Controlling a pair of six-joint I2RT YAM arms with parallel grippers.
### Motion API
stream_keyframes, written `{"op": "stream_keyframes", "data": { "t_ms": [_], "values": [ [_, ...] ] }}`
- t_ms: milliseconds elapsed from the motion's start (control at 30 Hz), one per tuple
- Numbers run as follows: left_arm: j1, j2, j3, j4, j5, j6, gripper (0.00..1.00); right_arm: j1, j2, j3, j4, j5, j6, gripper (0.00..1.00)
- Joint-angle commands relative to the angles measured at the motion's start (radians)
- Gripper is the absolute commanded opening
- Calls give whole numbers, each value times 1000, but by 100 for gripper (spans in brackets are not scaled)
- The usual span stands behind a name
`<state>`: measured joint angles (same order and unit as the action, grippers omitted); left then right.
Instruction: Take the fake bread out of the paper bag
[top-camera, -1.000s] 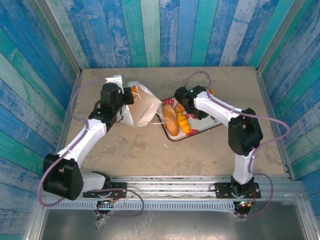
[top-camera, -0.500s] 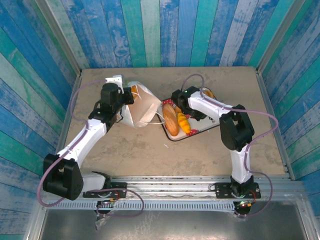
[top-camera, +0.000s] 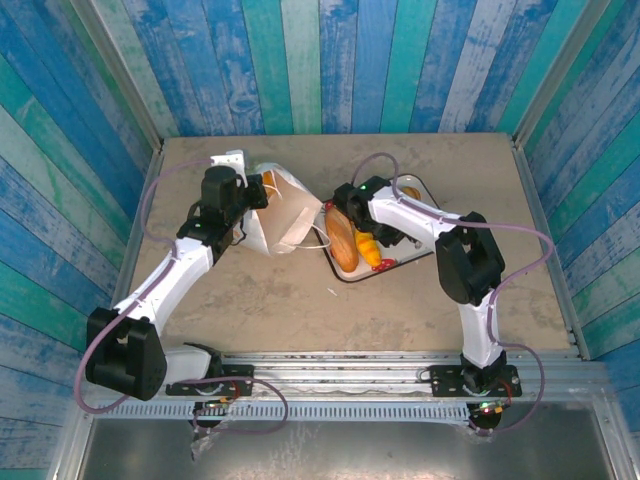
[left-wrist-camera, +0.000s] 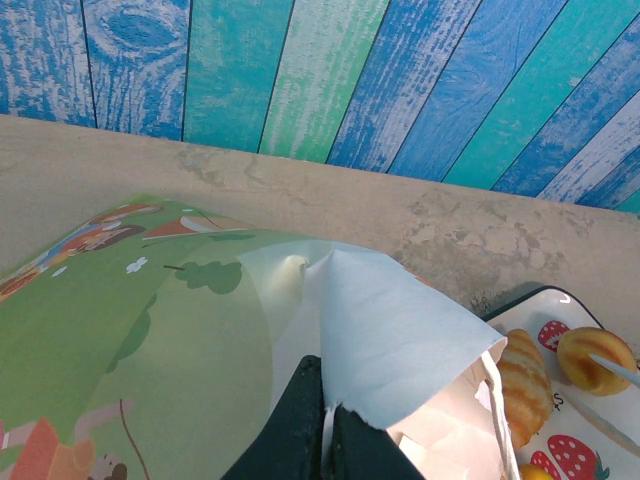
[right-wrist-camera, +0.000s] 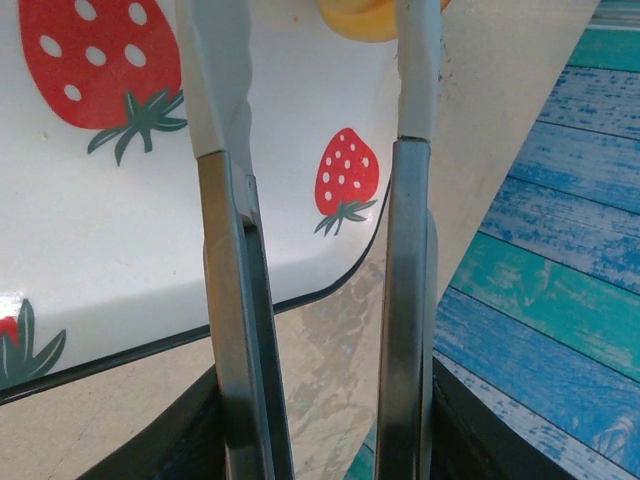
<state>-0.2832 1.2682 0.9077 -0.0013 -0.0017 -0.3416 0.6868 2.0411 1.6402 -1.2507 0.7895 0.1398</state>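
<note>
L gripper (left-wrist-camera: 325, 432) pinched shut on paper bag (left-wrist-camera: 400, 330) rim, prob. to prop mouth open toward tray (right-wrist-camera: 120, 230). R gripper (right-wrist-camera: 312, 60) partly open, empty, low over tray. Fake bread (top-camera: 343, 243) on tray beside bag; any left inside, can't tell.

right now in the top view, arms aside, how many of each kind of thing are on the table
white paper bag: 1
white strawberry-print tray: 1
tan oblong plastic loaf: 1
golden-orange plastic pastries: 2, counting the one at the tray's far corner
total: 5 in view; more may be hidden
</note>
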Motion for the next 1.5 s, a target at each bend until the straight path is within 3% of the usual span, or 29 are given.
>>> {"op": "stream_keyframes", "data": {
  "t_ms": [0, 500, 700, 833, 1067, 1200, 1333, 1467],
  "values": [
    [0, -18, 25, 0, 7, -4, 7, 2, -28, 27, -25, 1, 2, 45],
    [0, -18, 42, -6, 8, 3, 7, 8, -147, 7, 14, -115, -19, 46],
    [0, -18, 45, -16, 17, 14, 7, 5, -217, -2, 23, -197, 5, 35],
    [-1, -18, 42, -25, 36, 49, 7, 5, -303, -27, 31, -280, 23, 34],
    [0, 10, 31, -28, 78, 129, 7, 2, -498, -62, 73, -550, 61, 37],
    [0, 7, 25, -16, 99, 155, 7, 2, -585, -90, 155, -821, 87, 38],
    [0, 2, 22, 3, 118, 172, 7, 4, -627, -138, 280, -1066, 156, 37],
    [0, 5, 31, -5, 103, 178, 7, 15, -624, -190, 399, -1213, 228, 37]
  ]
}}
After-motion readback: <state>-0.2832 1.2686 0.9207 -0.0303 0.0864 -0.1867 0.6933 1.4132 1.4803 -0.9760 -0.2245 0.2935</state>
